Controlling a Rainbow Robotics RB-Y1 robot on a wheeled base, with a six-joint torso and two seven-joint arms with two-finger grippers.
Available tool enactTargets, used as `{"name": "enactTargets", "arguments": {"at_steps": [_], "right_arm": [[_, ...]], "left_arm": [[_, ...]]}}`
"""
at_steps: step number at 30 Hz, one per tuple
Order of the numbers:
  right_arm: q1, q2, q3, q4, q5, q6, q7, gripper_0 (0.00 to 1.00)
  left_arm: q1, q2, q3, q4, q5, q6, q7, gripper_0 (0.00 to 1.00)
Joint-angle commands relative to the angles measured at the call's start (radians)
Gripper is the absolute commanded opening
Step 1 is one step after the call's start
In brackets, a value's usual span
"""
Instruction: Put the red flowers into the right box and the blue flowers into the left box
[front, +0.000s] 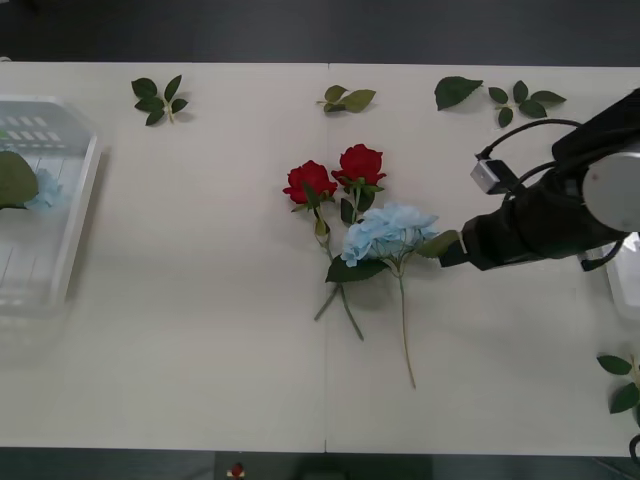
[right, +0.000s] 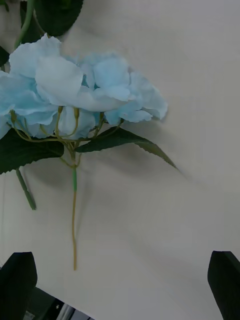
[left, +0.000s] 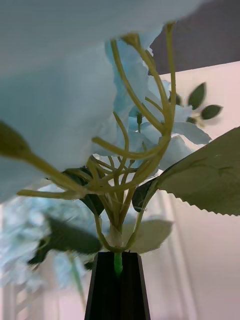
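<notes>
The left gripper (left: 118, 280) is pinching the green stem of a blue flower (left: 75, 100) between its shut black fingers, and the bloom is hanging right over the left box (front: 70, 215) at the table's left edge. Another blue flower (front: 45, 188) with a big leaf is already lying in that box.

The right gripper (right: 122, 285) is reaching out low over the table with its fingers spread wide and nothing in them. It is pointing at the blue flower (front: 388, 232) in the middle, with its tip just beside that flower's leaf. Two red flowers (front: 335, 172) are lying touching that blue one, their stems crossing under it.

So the job looks partly done. One blue flower is in its box, one is about to go in, and one blue and two red are waiting on the table (front: 200, 350). The right box (front: 628, 285) is peeking in at the right edge, behind the right arm.

There is lots of bare table around the pile, so the arm has room. Loose leaves (front: 158, 100) are lying along the far edge, well apart from the flowers. The crossed stems may drag a rose along.
</notes>
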Motion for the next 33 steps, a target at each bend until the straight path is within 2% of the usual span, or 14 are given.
{"name": "enactTargets", "arguments": {"at_steps": [1,5,8,14,20,27,29,30,31,32,33], "right_arm": [[-0.085,0.051,0.116,-0.032,0.094,-0.003,-0.154,1.00],[-0.124,0.103,0.212,-0.008,0.191,-0.009,-0.261,1.00],[-0.142,0.140,0.274,0.026,0.261,-0.029,-0.310,1.00],[-0.173,0.193,0.376,0.138,0.370,-0.101,-0.364,1.00],[-0.196,0.236,0.414,0.264,0.404,-0.178,-0.369,1.00],[-0.200,0.262,0.434,0.328,0.441,-0.218,-0.372,1.00],[-0.200,0.266,0.440,0.336,0.445,-0.222,-0.375,1.00],[-0.200,0.266,0.443,0.339,0.445,-0.224,-0.375,1.00],[-0.200,0.266,0.446,0.340,0.447,-0.224,-0.376,0.99],[-0.200,0.266,0.452,0.340,0.448,-0.224,-0.378,0.84],[-0.200,0.266,0.457,0.340,0.453,-0.224,-0.379,0.58]], "left_arm": [[0.114,0.015,0.067,-0.009,-0.014,-0.057,0.008,0.00],[0.208,0.015,0.079,-0.008,-0.020,-0.143,-0.009,0.00],[0.240,0.006,0.049,-0.003,-0.050,-0.206,-0.010,0.00],[0.225,-0.050,-0.020,0.068,-0.075,-0.278,-0.026,0.00],[0.196,-0.082,-0.091,0.127,-0.070,-0.307,-0.036,0.00],[0.166,-0.108,-0.131,0.201,-0.037,-0.307,-0.044,0.00],[0.168,-0.108,-0.135,0.203,-0.009,-0.307,-0.053,0.06],[0.168,-0.108,-0.135,0.203,0.002,-0.304,-0.056,0.16],[0.168,-0.108,-0.135,0.203,0.013,-0.301,-0.059,0.23],[0.168,-0.108,-0.135,0.203,0.026,-0.289,-0.061,0.34],[0.168,-0.108,-0.134,0.203,0.042,-0.278,-0.062,0.43]]}}
